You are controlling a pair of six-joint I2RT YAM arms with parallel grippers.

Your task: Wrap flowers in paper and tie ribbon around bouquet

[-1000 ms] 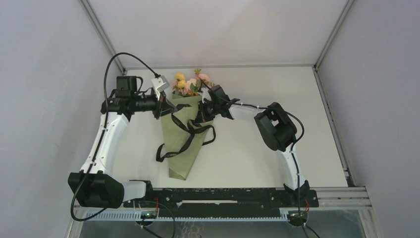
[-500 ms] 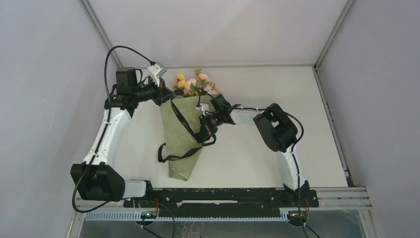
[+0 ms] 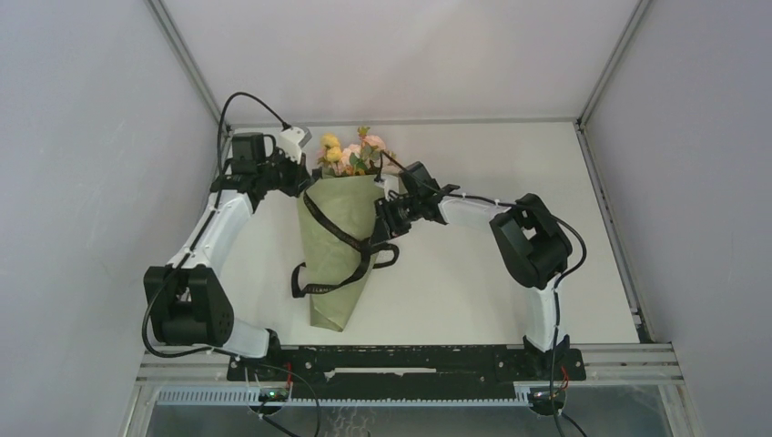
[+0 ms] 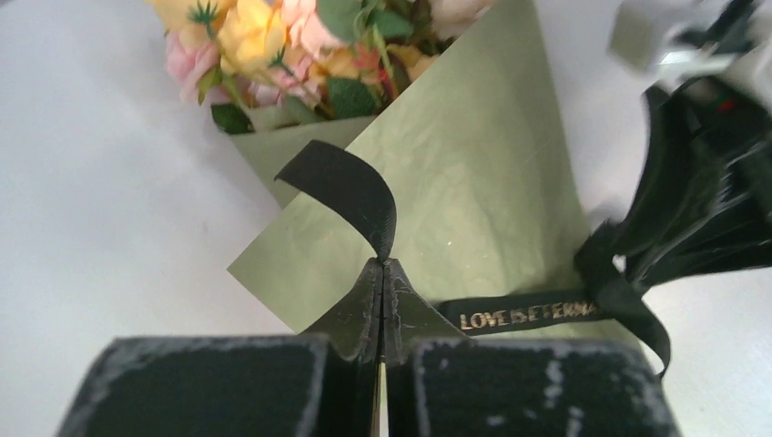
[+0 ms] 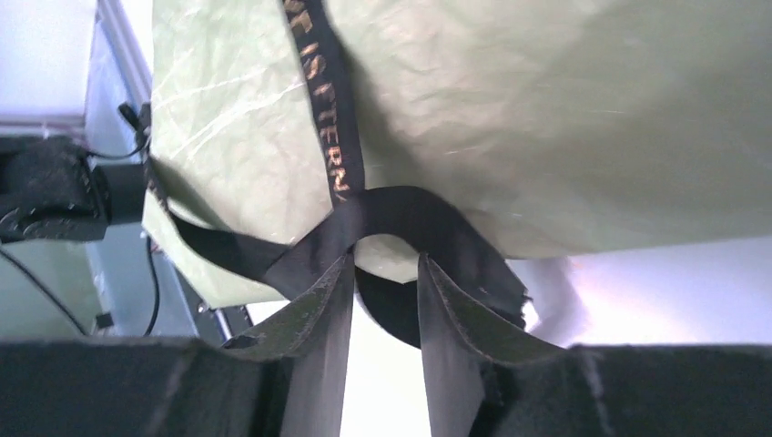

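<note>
**Gold lettering on the black ribbon**

Printed in small gold capitals along the ribbon (image 4: 523, 316): "LOVE IS ETERNA", legible in the left wrist view on the stretch lying flat across the olive paper (image 4: 473, 182). End of the wording hidden where the strip crosses itself at the right. Same print partly readable from the right wrist, "IS ETERNA", running lengthwise down the strip. From the top camera, only faint gold specks, too small to read.
</note>
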